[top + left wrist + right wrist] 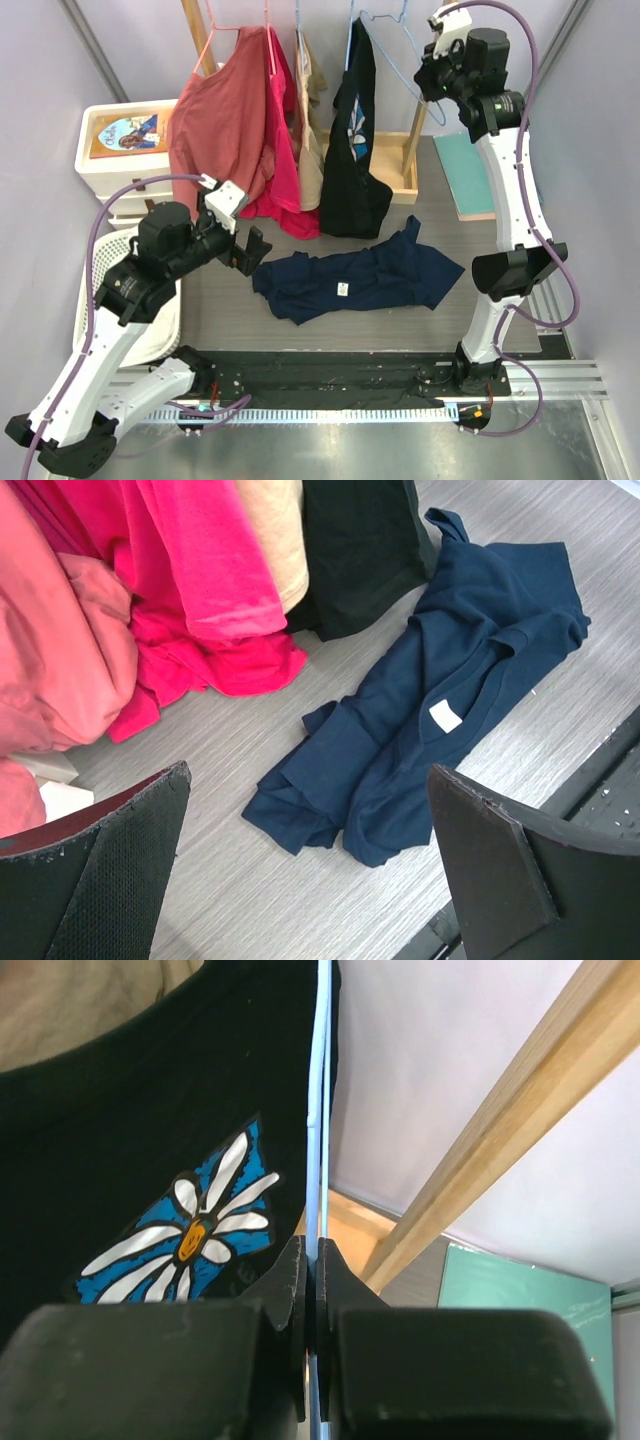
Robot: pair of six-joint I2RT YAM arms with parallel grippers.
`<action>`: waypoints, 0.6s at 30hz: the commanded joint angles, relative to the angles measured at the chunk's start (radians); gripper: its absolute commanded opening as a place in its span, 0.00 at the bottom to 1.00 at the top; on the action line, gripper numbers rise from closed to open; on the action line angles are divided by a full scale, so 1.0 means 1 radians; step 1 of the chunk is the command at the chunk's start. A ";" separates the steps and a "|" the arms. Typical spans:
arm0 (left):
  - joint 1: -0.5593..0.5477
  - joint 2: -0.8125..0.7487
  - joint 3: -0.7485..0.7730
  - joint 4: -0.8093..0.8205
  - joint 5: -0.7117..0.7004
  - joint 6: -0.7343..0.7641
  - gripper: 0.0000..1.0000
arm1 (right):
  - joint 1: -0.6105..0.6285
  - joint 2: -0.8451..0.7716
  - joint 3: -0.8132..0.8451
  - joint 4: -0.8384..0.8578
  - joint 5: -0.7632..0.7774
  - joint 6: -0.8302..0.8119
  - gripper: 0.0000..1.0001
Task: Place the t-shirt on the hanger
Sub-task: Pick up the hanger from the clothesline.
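The navy t-shirt (360,275) lies crumpled on the grey table, its white neck tag (341,289) facing up. It also shows in the left wrist view (470,650). My left gripper (250,250) is open and empty, hovering just left of the shirt's left end; the shirt lies beyond its open jaws (308,775). My right gripper (425,80) is raised at the back right, shut on the thin light-blue wire hanger (395,45) on the rack. In the right wrist view the hanger wire (322,1080) runs straight between the closed gripper (312,1260).
Pink and red shirts (225,120), a beige garment (310,110) and a black shirt with a flower graphic (355,140) hang on the wooden rack (415,130). White drawers (120,150) and a white basket (100,270) stand left. A teal board (465,175) lies right.
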 commanded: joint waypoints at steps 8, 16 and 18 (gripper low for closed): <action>0.005 0.036 0.031 0.054 -0.035 -0.019 1.00 | 0.007 -0.220 -0.087 0.170 0.008 0.031 0.01; 0.005 0.082 0.017 0.057 -0.015 0.006 1.00 | 0.007 -0.467 -0.370 0.070 0.043 -0.099 0.01; 0.006 0.094 0.014 0.054 0.039 0.018 1.00 | 0.005 -0.534 -0.481 0.009 0.073 -0.131 0.01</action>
